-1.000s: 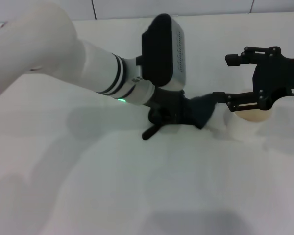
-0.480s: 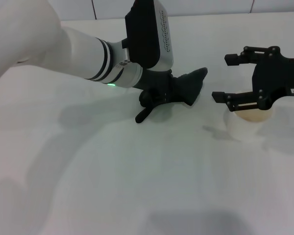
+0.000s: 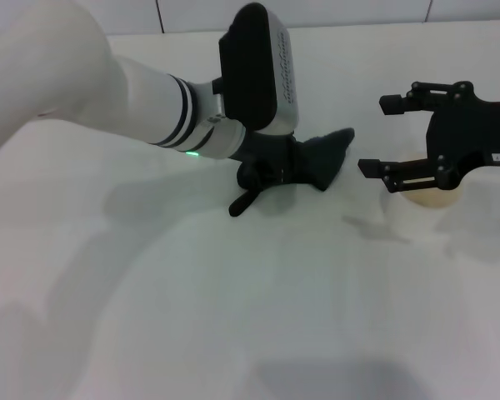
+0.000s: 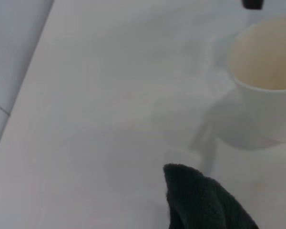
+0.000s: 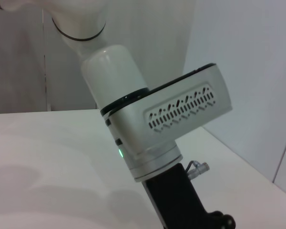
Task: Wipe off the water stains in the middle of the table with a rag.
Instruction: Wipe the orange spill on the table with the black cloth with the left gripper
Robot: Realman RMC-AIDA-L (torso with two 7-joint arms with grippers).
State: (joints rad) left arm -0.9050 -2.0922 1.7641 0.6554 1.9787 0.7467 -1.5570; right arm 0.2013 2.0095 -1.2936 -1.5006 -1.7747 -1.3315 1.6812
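My left gripper (image 3: 304, 168) is shut on the dark rag (image 3: 327, 157), low over the middle of the white table (image 3: 233, 317). The rag's tip points toward the right arm. In the left wrist view the rag (image 4: 205, 200) hangs over bare tabletop, with the white paper cup (image 4: 267, 90) beyond it. My right gripper (image 3: 386, 133) stands open at the right, and its lower finger reaches just over the cup (image 3: 425, 200). No water stains show in any view. In the right wrist view I see only the left arm's wrist (image 5: 167, 129).
The white paper cup stands at the right, under my right gripper. A tiled wall (image 3: 317, 12) runs behind the table's far edge. The left arm's shadow (image 3: 150, 208) lies on the tabletop under it.
My left gripper has carried the rag away from beside the cup, back toward the table's far side and left, and risen a little. The right arm has not moved.
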